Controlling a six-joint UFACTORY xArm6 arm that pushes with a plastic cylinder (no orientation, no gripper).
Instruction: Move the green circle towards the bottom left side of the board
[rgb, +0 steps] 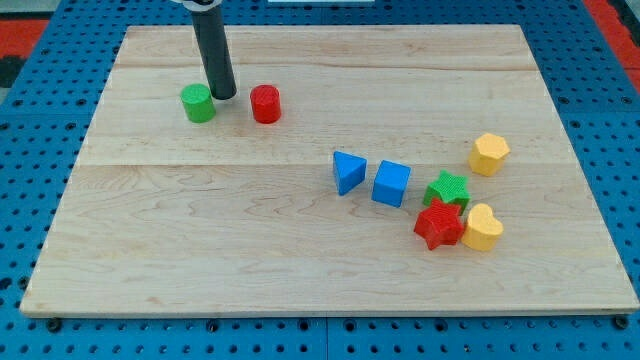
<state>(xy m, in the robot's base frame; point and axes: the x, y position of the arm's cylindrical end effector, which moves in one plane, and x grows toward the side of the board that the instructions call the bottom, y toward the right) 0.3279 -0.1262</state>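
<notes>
The green circle (198, 103) sits on the wooden board (200, 240) in the upper left part. My tip (224, 95) stands just to the right of the green circle, close to it, slightly towards the view's top. The red circle (265, 104) lies a little to the right of my tip. My tip is between the two circles.
A blue triangle (348, 171) and a blue cube (391, 184) lie near the middle right. A green star (447, 189), a red star (438, 225), a yellow heart (484, 228) and a yellow hexagon (489, 153) cluster at the right.
</notes>
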